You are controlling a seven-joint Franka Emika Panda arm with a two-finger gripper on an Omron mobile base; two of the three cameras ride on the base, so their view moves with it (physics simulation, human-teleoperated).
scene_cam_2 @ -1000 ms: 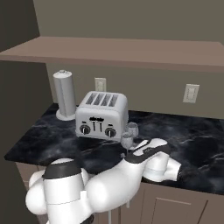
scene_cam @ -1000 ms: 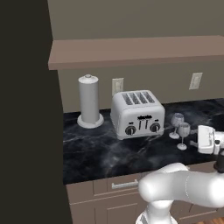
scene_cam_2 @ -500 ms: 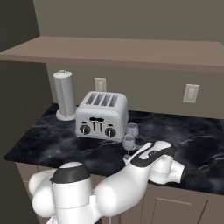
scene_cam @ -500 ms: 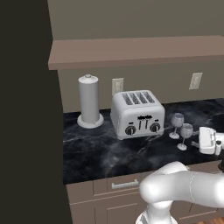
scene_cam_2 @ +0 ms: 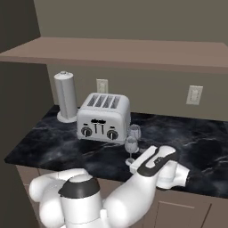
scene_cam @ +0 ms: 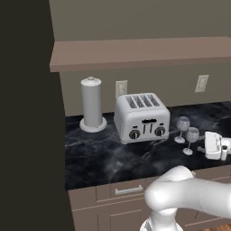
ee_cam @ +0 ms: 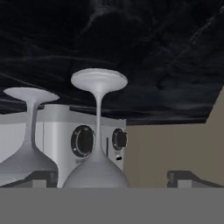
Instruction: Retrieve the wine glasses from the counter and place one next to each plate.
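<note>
Two clear wine glasses stand upright on the black marble counter [scene_cam: 103,158], right of the toaster: the nearer wine glass [scene_cam: 191,139] [scene_cam_2: 131,148] and the farther wine glass [scene_cam: 182,128] [scene_cam_2: 134,132]. My gripper [scene_cam: 209,145] hovers low just right of the nearer glass, open and holding nothing. The hand view is rolled upside down. There the nearer glass [ee_cam: 98,131] hangs between my spread fingertips [ee_cam: 42,177], left of centre, and the farther glass [ee_cam: 29,131] is off to the left. The plates are out of view.
A silver four-slot toaster [scene_cam: 141,117] [scene_cam_2: 103,117] stands directly left of the glasses. A tall grey paper-towel cylinder [scene_cam: 91,103] is farther left by the wall. A brown shelf [scene_cam: 135,52] overhangs the counter, and wooden drawers [scene_cam: 122,191] run below its front edge.
My arm has swung its elbow round and the hand has sunk slightly beside the nearer glass. The farther glass stays where it was, the nearer one, tilted before, has rocked back upright, and the jaws remain wide.
</note>
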